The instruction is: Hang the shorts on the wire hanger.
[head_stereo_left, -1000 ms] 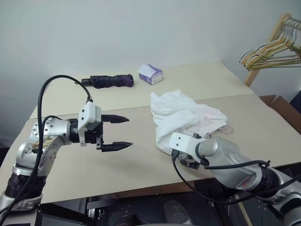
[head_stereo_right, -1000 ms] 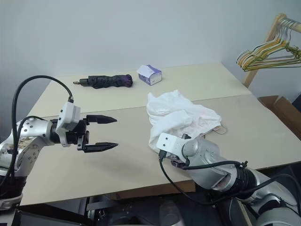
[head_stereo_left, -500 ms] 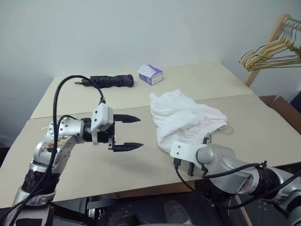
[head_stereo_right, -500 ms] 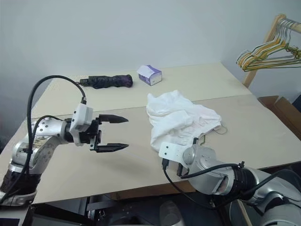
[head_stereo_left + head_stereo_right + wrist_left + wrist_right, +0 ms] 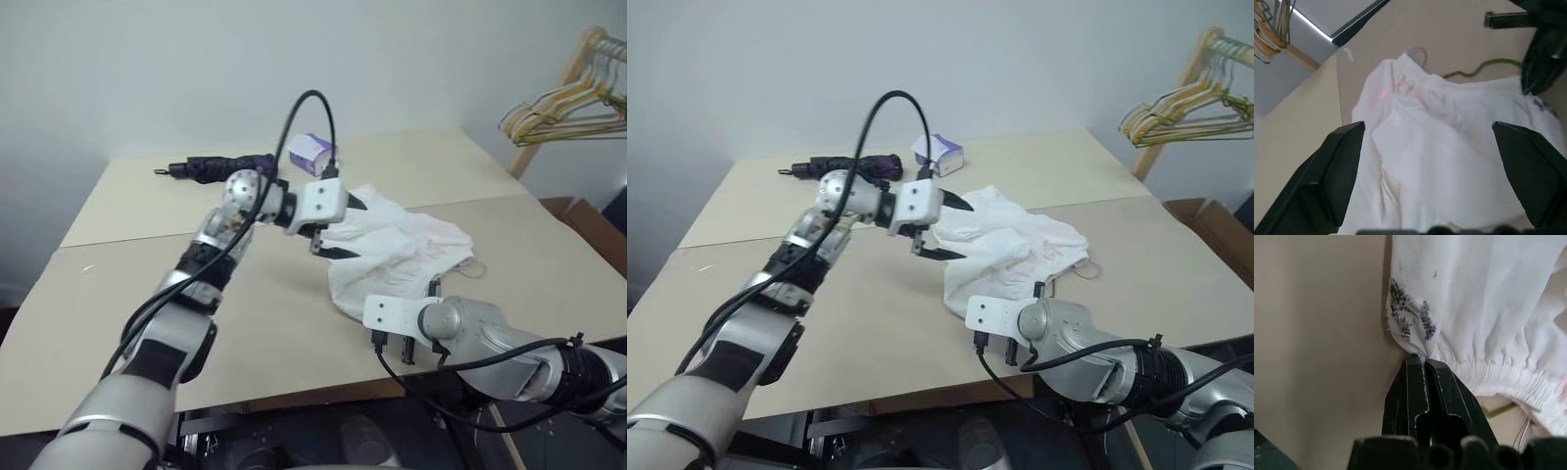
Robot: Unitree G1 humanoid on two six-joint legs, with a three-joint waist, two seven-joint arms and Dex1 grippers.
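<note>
White shorts (image 5: pixel 392 250) crumpled mid-frame on table (image 5: pixel 147 313). Elastic edge pinched by right gripper (image 5: pixel 1425 363), fingers clamped together. Left gripper (image 5: pixel 338 227), fingers wide apart, poised over upper cloth. Olive wire hanger (image 5: pixel 1484 67) partly buried underneath. Grasping step judged underway; second grip, then lift, needed next.

Both arms are built of rounded silver-grey metal segments with black joints and black bands. A white boxy block with small dark screw holes sits at each wrist, and a thin black cable runs from it. The left gripper (image 5: pixel 338 227) and the right gripper (image 5: pixel 1424 363) have tapered black fingers.
</note>
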